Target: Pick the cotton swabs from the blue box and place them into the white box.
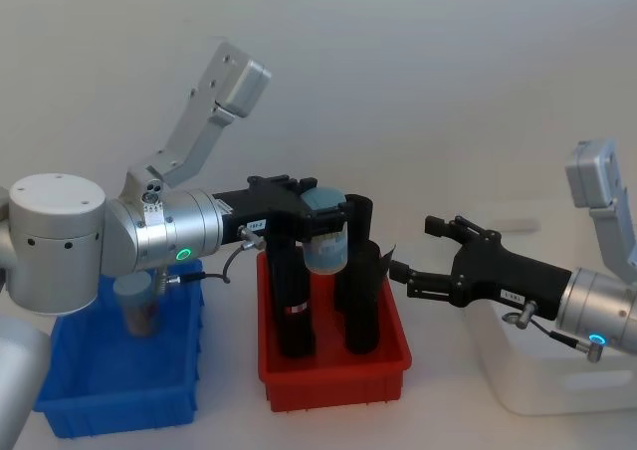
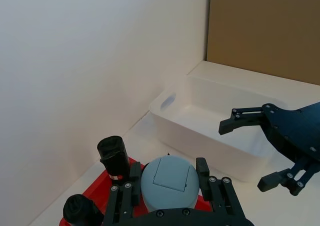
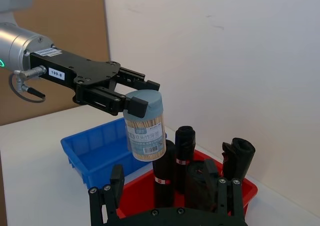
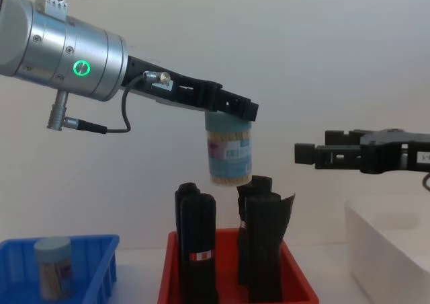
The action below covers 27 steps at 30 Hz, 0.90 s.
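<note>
Tub of cotton swabs (image 4: 228, 156) hangs upright in the air over the red bin (image 1: 333, 388), its base just above the tops of the black rolls (image 1: 294, 311) standing in that bin. The left tool (image 1: 323, 209) reaches in from the left and clamps the tub at its grey-blue lid, one finger on either side. A second tub (image 1: 139, 306) stands upright in the blue box (image 1: 119, 410), which sits on the table (image 1: 229, 425) just beside the red bin, on its left. The right tool (image 1: 423, 249) is held in the air with its fingers spread wide and nothing between them, pointing toward the gripped tub but apart from it, its fingertips by the red bin's right side. The white box (image 1: 557, 390) rests on the table at the right, beneath the right arm.
</note>
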{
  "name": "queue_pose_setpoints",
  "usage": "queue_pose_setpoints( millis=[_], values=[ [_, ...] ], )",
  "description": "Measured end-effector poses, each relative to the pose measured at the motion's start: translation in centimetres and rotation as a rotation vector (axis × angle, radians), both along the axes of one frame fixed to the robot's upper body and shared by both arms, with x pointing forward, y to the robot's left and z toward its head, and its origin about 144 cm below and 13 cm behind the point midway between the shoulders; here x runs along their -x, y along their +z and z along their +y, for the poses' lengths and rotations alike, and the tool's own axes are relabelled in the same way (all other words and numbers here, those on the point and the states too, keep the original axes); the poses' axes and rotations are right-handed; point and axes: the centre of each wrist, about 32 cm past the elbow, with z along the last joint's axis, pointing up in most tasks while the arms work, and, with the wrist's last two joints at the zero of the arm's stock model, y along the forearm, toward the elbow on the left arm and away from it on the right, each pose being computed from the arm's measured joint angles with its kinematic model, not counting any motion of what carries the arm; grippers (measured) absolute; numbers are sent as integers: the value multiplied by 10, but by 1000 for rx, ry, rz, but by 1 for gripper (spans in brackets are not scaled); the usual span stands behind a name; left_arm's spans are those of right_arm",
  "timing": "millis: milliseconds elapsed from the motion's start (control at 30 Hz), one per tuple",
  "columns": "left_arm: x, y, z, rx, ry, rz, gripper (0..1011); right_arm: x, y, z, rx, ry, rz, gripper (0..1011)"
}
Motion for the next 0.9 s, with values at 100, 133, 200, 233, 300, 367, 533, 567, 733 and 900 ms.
queue_pose_setpoints(
  millis=[100,133,200,233,300,367,533,567,733,900],
  values=[
    [0,0,0,0,0,0,669,-5,-1,2,4,5,-1,1001],
    [0,0,0,0,0,0,669,-6,0,2,5,7,-3,1001],
    [0,0,0,0,0,0,669,-10,-1,4,7,11,-3,1002],
    [0,0,0,0,0,0,669,-12,-1,5,10,13,-4,1002],
    [0,0,0,0,0,0,669,-14,-1,6,11,16,-5,1002],
    [0,0,0,0,0,0,669,-16,-1,7,12,20,-7,1002],
    [0,0,0,0,0,0,669,-23,-1,13,13,36,-11,1002],
    [0,0,0,0,0,0,669,-23,-1,13,13,38,-11,1002],
    [0,0,0,0,0,0,669,-30,-1,19,10,58,-15,1002],
    [0,0,0,0,0,0,669,-36,0,24,8,77,-16,1002]
  ],
)
